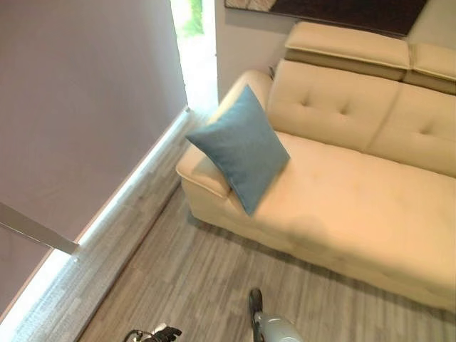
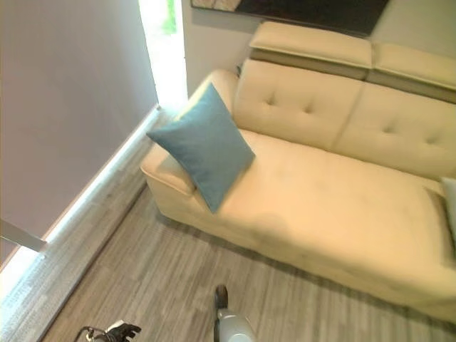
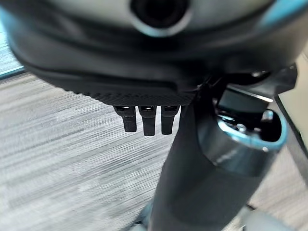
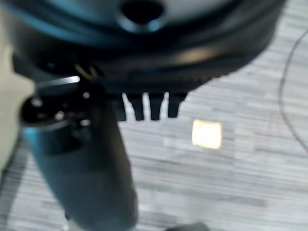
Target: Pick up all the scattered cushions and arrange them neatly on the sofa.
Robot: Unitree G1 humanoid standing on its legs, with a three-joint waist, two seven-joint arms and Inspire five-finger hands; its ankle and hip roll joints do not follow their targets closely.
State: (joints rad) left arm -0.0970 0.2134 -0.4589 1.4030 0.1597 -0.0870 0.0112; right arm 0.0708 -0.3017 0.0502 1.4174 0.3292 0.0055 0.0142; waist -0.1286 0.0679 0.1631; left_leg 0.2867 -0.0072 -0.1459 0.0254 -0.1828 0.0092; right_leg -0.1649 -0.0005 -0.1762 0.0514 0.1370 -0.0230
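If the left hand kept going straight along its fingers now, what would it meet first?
Probably the grey wood-grain floor: the left hand points its straight fingers down at it, holding nothing. Depth is unclear.

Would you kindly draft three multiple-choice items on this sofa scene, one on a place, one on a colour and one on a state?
1. Where does the blue cushion rest?
A. flat on the floor
B. propped against the sofa's armrest
C. on top of the backrest

2. What colour is the sofa?
A. cream
B. dark grey
C. red

3. How are the left hand and right hand?
A. both curled round a cushion
B. one pinching cloth
C. both hanging empty, fingers straight

Key: 1 B, since the cushion leans tilted on the armrest end of the seat; 2 A, as its upholstery is pale cream; 3 C, as the wrist views show straight fingers above bare floor.
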